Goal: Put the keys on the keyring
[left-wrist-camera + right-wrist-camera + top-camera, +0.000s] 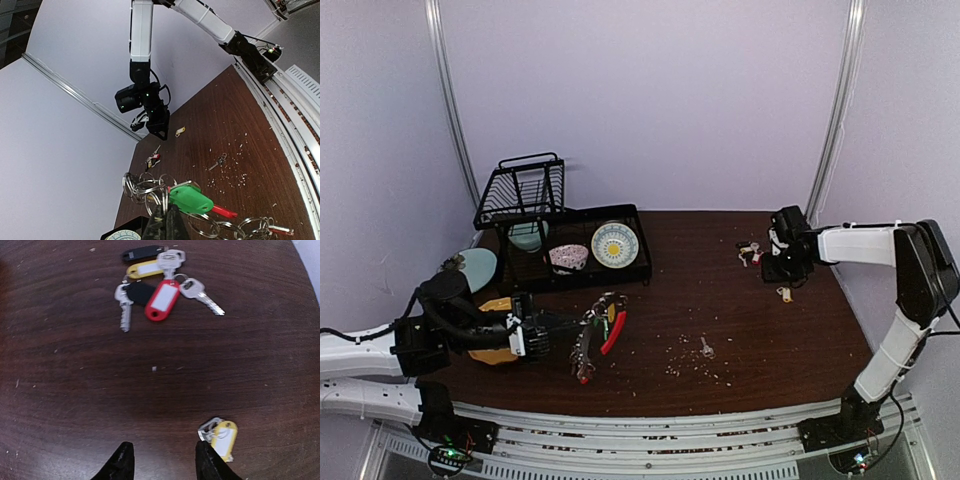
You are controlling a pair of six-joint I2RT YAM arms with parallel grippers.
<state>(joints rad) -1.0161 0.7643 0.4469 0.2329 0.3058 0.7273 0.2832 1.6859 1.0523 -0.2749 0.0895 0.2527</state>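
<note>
The keyring [598, 335] is a bunch of silver rings with a red clip [614, 333], held just above the table at front left. My left gripper [542, 333] is shut on one of its rings [150, 189], beside a green tag [192, 200]; the gripper [167, 214] grips from the left side. At the far right, my right gripper [787, 272] hovers open over bare wood [162, 452]. A yellow-tagged key [222, 437] lies just outside its right finger [204, 455]. A cluster of keys [155, 285] with red, yellow and black tags lies further off. A lone key [706, 348] lies mid-table.
A black dish rack [638, 268] with a patterned plate [615, 244] and a bowl [567, 258] stands at the back left. A teal plate [478, 265] sits at the left edge. Crumbs [685, 365] are scattered around the lone key.
</note>
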